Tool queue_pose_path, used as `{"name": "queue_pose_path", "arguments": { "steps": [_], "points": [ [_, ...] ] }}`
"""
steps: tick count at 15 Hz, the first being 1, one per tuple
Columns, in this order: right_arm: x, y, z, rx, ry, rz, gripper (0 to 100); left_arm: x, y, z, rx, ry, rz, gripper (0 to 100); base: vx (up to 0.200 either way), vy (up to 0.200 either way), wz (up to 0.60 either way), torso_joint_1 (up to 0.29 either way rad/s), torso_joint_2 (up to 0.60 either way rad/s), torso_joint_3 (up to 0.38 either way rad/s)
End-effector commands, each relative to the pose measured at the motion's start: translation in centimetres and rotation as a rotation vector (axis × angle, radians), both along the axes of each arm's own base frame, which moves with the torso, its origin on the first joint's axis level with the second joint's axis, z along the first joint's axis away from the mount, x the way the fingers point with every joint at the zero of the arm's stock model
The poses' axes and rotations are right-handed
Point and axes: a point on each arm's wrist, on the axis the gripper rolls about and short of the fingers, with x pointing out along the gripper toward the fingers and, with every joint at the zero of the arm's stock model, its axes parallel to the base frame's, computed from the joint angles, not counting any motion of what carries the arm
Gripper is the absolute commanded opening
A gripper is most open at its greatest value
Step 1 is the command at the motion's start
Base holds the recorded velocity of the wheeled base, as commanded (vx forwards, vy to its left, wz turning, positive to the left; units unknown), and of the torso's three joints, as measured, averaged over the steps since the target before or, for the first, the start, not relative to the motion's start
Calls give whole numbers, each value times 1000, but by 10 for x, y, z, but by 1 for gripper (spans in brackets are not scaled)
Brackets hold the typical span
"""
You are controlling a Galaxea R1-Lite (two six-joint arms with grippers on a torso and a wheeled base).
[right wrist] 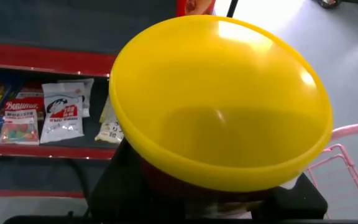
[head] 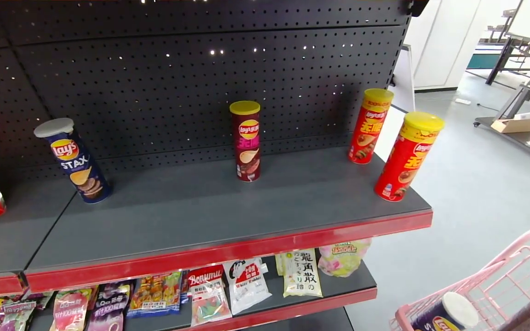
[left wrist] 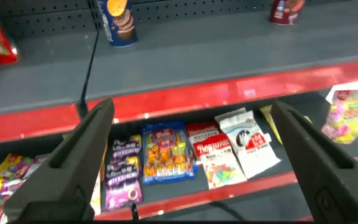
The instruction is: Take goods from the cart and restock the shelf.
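The shelf (head: pixel 228 207) looks like matt grey metal with a glossy red edge, the snack bags (head: pixel 246 285) shiny plastic film, the cart (head: pixel 518 271) smooth pink-coated wire, and the held can (right wrist: pixel 222 99) has a glossy plastic lid.

The shelf (head: pixel 200 207) is grey, red-edged — blue can (head: pixel 77 168), maroon can (head: pixel 248 147), red cans (head: pixel 367 131) (head: pixel 405 161); held can (right wrist: pixel 219 99) yellow-lidded; cart (head: pixel 525 242) pink.

Bare shelf (head: pixel 191 207) is left between the blue can (head: pixel 72 161), maroon can (head: pixel 246 141) and rear red can (head: pixel 370 126), while its right front corner is blocked by the front red can (head: pixel 408 157).
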Motion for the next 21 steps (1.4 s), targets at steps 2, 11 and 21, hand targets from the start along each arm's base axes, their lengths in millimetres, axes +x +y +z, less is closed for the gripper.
{"name": "queue_pose_path", "arguments": {
  "steps": [2, 11, 21],
  "points": [
    [-4, -1, 1, 4, -29, 0, 0, 0, 0, 0, 0, -1, 1, 100, 0, 0, 0, 0, 0, 0],
    [-18, -3, -4, 23, -107, 14, 0, 6, 0, 8, 42, 63, -120, 100, 0, 0, 0, 0, 0, 0],
    [-22, -4, -11, 21, -115, 5, 0, 267, -84, 138, 14, 268, -722, 100, 0, 0, 0, 0, 0, 0]
  ]
}}
